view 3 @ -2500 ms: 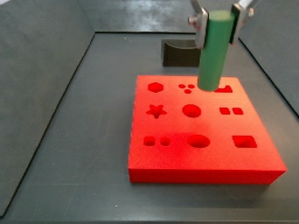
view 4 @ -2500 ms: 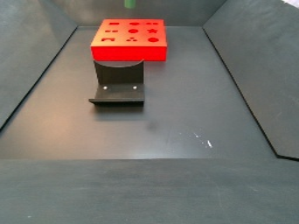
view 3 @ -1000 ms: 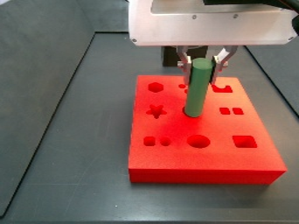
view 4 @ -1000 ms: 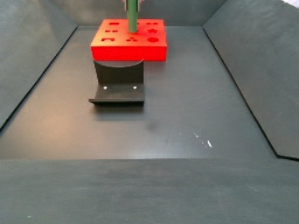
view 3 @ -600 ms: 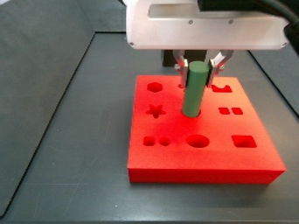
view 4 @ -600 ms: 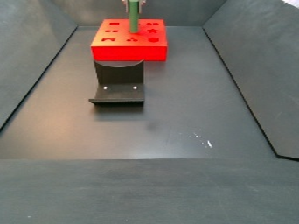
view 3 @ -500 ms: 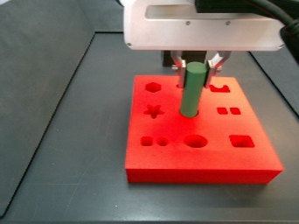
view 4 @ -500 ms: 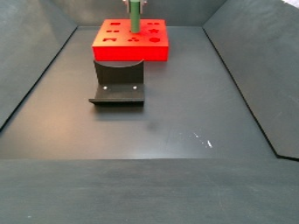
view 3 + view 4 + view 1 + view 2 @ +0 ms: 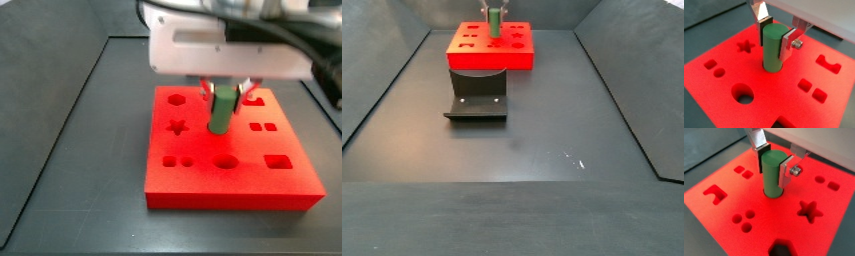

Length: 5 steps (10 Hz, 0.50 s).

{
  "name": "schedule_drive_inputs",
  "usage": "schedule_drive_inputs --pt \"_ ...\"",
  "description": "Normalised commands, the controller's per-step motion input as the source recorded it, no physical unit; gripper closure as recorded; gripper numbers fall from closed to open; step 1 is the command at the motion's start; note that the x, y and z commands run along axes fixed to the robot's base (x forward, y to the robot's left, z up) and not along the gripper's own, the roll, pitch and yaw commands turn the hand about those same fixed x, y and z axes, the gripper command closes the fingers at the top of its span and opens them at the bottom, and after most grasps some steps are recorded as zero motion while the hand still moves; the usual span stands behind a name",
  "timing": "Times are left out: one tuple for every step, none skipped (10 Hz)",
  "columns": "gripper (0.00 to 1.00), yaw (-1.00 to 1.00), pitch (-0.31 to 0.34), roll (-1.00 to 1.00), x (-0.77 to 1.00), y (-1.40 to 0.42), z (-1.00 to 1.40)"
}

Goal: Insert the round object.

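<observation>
The green round peg (image 9: 773, 50) stands upright with its lower end in a round hole near the middle of the red block (image 9: 724, 95). It also shows in a wrist view (image 9: 773, 175) and in both side views (image 9: 221, 111) (image 9: 496, 22). My gripper (image 9: 776, 33) is shut on the peg's upper part, one silver finger on each side, directly above the block (image 9: 831, 235). In a side view the gripper (image 9: 223, 93) hangs under the white wrist housing. The hole's rim shows around the peg.
The red block (image 9: 227, 160) has other shaped holes: a star (image 9: 809, 210), an oval (image 9: 743, 93), squares and small round ones. The dark fixture (image 9: 476, 100) stands on the floor in front of the block (image 9: 489, 55). Dark bin walls slope up on both sides.
The gripper has come down with the peg from above the block. The peg's lower end now sits in the round hole and less of it shows above the block.
</observation>
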Motion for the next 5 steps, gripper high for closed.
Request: schedule_drive_inputs --pt "1.00 -0.15 0.080 0.17 0.46 -0.08 -0.88" --pt "1.00 -0.15 0.050 0.15 0.37 -0.05 -0.96" --pt "1.00 -0.12 0.003 0.18 0.28 -0.05 -0.95" --pt "1.00 -0.04 0.006 0.02 0.03 0.00 -0.26" --pt "1.00 0.00 0.000 0.00 0.00 0.00 0.00"
